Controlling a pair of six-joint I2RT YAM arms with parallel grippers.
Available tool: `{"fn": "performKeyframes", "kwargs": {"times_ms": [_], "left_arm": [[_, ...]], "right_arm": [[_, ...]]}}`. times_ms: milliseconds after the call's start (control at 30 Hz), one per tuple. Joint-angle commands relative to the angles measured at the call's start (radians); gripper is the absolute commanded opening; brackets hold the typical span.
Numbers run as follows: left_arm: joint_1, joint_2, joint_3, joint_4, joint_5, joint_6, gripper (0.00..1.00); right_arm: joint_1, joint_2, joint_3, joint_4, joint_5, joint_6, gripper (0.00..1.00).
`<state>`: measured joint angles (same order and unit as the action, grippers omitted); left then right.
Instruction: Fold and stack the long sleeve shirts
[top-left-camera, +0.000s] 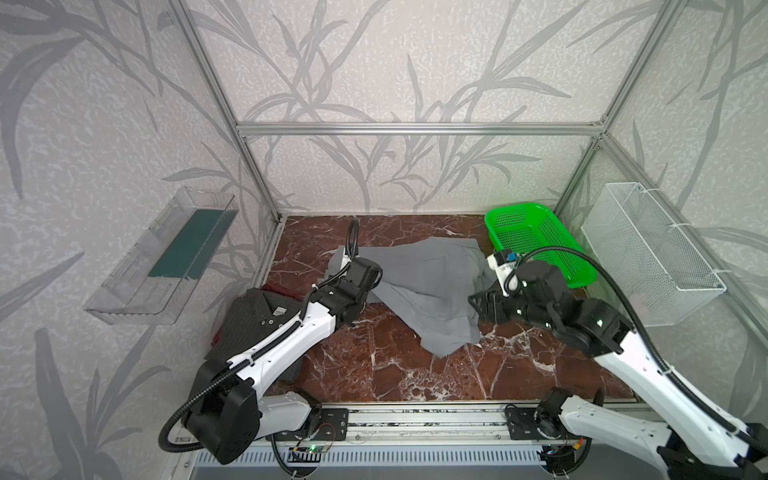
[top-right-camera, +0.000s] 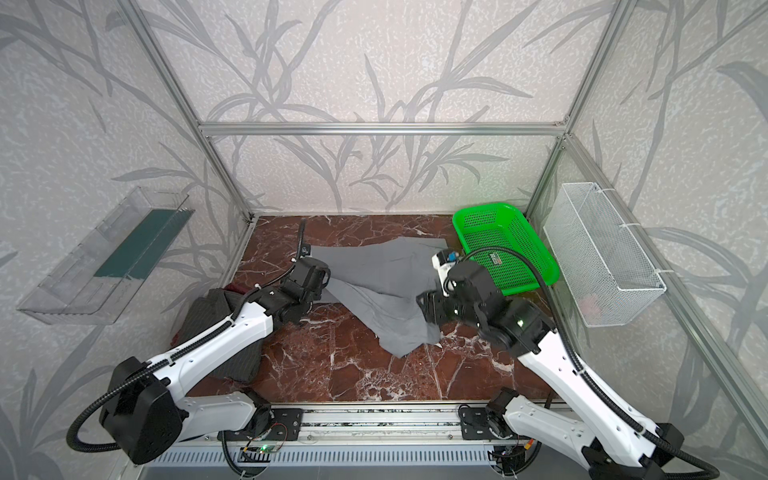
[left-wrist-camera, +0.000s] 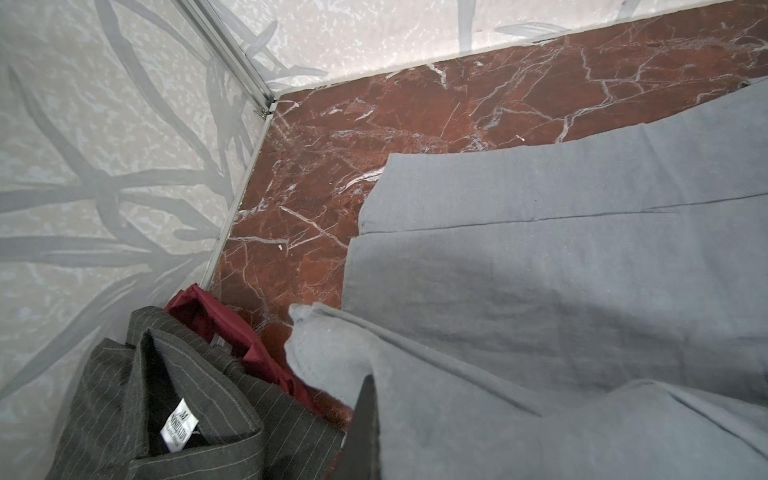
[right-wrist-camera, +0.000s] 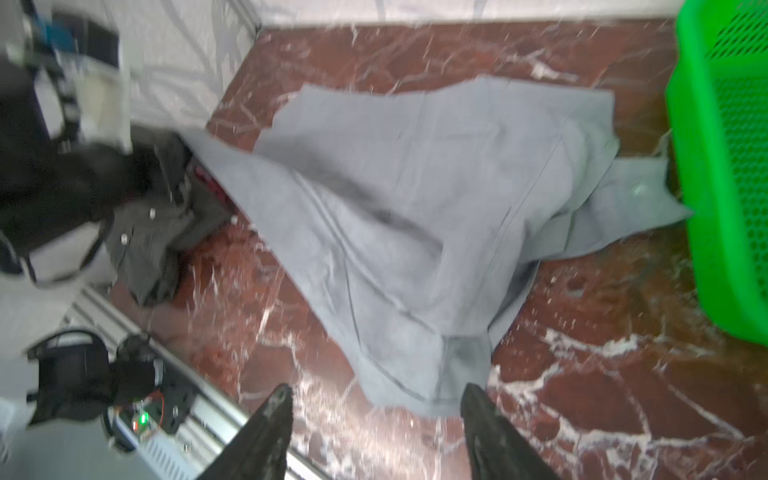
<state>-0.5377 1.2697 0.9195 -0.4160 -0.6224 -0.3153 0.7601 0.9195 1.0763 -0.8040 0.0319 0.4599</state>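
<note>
Two shirts on the red-brown marble table (top-left-camera: 395, 370): plain mid-grey button-up shirt (top-left-camera: 428, 282) mid-table with left fingers (left-wrist-camera: 366, 419) clamped on it, right fingers (right-wrist-camera: 274, 424) apart by its edge, dark charcoal pinstriped collared shirt (top-left-camera: 249, 320) far left.

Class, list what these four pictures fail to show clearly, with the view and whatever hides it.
Left gripper: hidden under its own wrist in both top views; the left wrist view shows one dark finger, cut by the edge.
Pinstriped shirt: largely covered by the left arm in both top views.
Red cloth beneath it: only a sliver shows, left wrist view.
Grey shirt: its seams and edges blurred in the right wrist view.
</note>
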Motion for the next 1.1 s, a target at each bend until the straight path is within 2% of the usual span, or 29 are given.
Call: {"fn": "performKeyframes", "kwargs": {"times_ms": [0,133,233,300,367,433,467,633,767,867,1000,1067], "left_arm": [[0.009,0.011,0.043,-0.024,0.033,-0.038,0.0],[0.013,-0.005,0.048,-0.034,0.042,-0.055,0.0],[0.016,-0.011,0.07,-0.063,0.059,-0.073,0.0],[0.015,-0.006,0.088,-0.086,0.066,-0.088,0.0],[0.015,0.004,0.112,-0.115,0.078,-0.107,0.0],[0.018,0.015,0.132,-0.142,0.092,-0.124,0.0],[0.017,0.019,0.141,-0.149,0.104,-0.133,0.0],[0.016,0.015,0.177,-0.171,0.192,-0.194,0.0],[0.006,0.008,0.209,-0.208,0.238,-0.236,0.0],[0.004,-0.012,0.206,-0.214,0.242,-0.243,0.0],[0.003,-0.038,0.19,-0.222,0.228,-0.238,0.0],[0.005,-0.05,0.18,-0.219,0.221,-0.234,0.0]], "right_arm": [[0.092,-0.034,-0.154,0.035,0.093,0.109,0.64],[0.114,-0.034,-0.32,0.047,0.111,0.259,0.64],[0.137,-0.062,-0.431,0.162,0.04,0.325,0.61],[0.237,-0.051,-0.471,0.262,0.056,0.366,0.59],[0.387,0.005,-0.425,0.256,0.171,0.382,0.61],[0.472,0.053,-0.41,0.29,0.238,0.417,0.62],[0.494,0.077,-0.427,0.349,0.229,0.441,0.63],[0.524,0.291,-0.415,0.536,0.165,0.543,0.68],[0.563,0.406,-0.329,0.522,0.278,0.572,0.7],[0.557,0.464,-0.334,0.509,0.386,0.628,0.7],[0.532,0.504,-0.361,0.499,0.433,0.641,0.69],[0.5,0.523,-0.391,0.53,0.408,0.635,0.69]]}}
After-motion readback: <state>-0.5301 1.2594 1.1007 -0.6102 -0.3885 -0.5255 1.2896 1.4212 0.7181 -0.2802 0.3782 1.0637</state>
